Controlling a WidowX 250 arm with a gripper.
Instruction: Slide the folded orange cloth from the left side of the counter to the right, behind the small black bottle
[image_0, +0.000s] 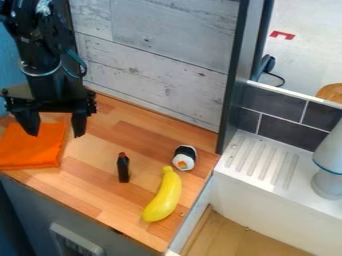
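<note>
You can find the black gripper (56, 135) at the upper left of the camera view, and its two fingers (79, 123) are set wide apart. It hangs down at the folded orange cloth (32, 151), which is the thing nearest to it. One finger is seen over the cloth, and the other is just beside its right edge in the view; whether they touch it, you cannot tell. The cloth lies on the left part of the wooden counter (93, 195).

If you count the things on this counter, there are four: one cloth, one small black bottle with a red top (123, 168), one toy sushi roll (184, 158) and one yellow toy banana (165, 196). The bottle is near the middle, apart from the others. The sushi roll shows its white end with an orange and green centre, and the banana is near it, with its narrow end towards the roll.

On the grey cabinet front, you see one pale panel (75, 241) with marks too small to read. Behind the counter is one wall of whitish planks (153, 65). To the right there is one white drainer with grooves (257, 160), and one pale grey object with a blue ring (328, 160) stands at its far right
</note>
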